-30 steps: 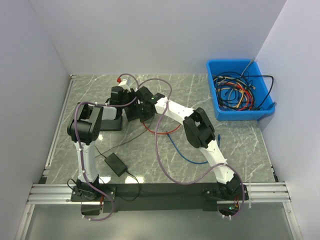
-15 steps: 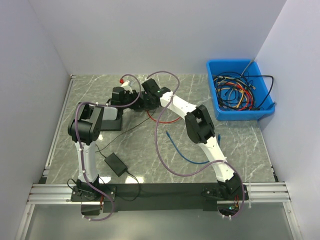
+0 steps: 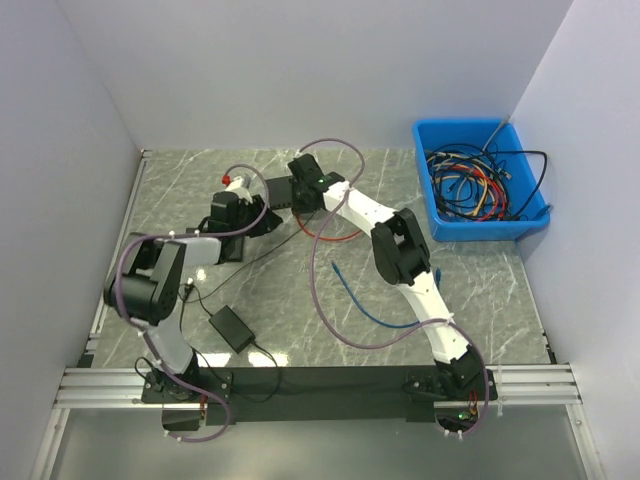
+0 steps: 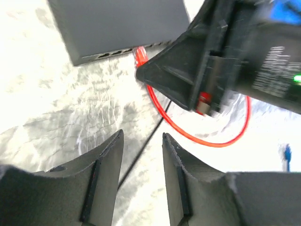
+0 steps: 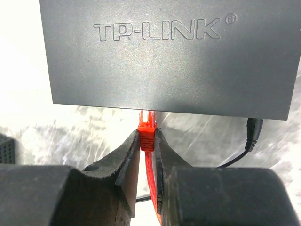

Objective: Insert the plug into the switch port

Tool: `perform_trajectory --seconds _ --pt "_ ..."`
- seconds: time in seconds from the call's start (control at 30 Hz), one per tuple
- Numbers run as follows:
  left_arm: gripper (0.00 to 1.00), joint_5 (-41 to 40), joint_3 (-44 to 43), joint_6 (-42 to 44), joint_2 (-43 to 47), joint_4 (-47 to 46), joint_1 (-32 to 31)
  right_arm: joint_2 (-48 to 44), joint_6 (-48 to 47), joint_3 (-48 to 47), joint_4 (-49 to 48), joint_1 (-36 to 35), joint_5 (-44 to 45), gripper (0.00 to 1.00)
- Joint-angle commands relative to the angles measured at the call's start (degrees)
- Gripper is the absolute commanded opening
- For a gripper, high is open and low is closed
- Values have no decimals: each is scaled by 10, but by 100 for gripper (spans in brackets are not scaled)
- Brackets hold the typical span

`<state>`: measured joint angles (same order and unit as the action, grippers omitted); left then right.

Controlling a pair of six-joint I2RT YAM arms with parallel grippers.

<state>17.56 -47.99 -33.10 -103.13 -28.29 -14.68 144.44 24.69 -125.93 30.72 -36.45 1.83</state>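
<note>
The black TP-LINK switch point(image 5: 164, 56) fills the top of the right wrist view. An orange-red plug point(image 5: 146, 134) is pinched between the jaws of my right gripper point(image 5: 146, 133), its clear tip touching the switch's front edge. Seen from the left wrist, the plug point(image 4: 139, 54) meets the port face of the switch point(image 4: 122, 23), with the right gripper point(image 4: 188, 80) behind it. My left gripper point(image 4: 142, 136) is open over bare table, nothing between its fingers. From above, the left gripper point(image 3: 262, 212) and right gripper point(image 3: 272, 190) sit close together and hide most of the switch.
The plug's red cable point(image 3: 335, 238) loops in front of the right gripper. A blue cable point(image 3: 355, 295) lies mid-table. A black power adapter point(image 3: 232, 328) sits near the left arm, and its cord point(image 5: 244, 146) runs to the switch. A blue bin point(image 3: 480, 228) of cables stands at the back right.
My left arm has swung left and its gripper has opened. The right gripper has carried the plug back, up to the switch.
</note>
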Motion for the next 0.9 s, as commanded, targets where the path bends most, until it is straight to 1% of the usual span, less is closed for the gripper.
perform_trajectory --seconds 0.0,0.1,0.23,0.43,0.67,0.77,0.87 --pt "45 -60 16 -23 74 -11 -1 8 25 -39 -37 22 11 5" --pt "45 -90 25 -28 99 -2 0 4 41 -35 -51 34 -6 6" --pt "44 -106 21 -31 112 23 0 4 53 -40 -67 49 -2 10" --pt "45 -135 20 -39 137 49 0 22 70 -78 -79 81 -12 13" --pt "45 -163 14 -35 165 92 1 31 77 -94 -103 117 -16 16" --pt "45 -163 11 -35 173 106 1 34 77 -99 -103 125 -32 23" --pt "46 -166 8 -36 184 120 1 33 79 -95 -102 129 -38 36"
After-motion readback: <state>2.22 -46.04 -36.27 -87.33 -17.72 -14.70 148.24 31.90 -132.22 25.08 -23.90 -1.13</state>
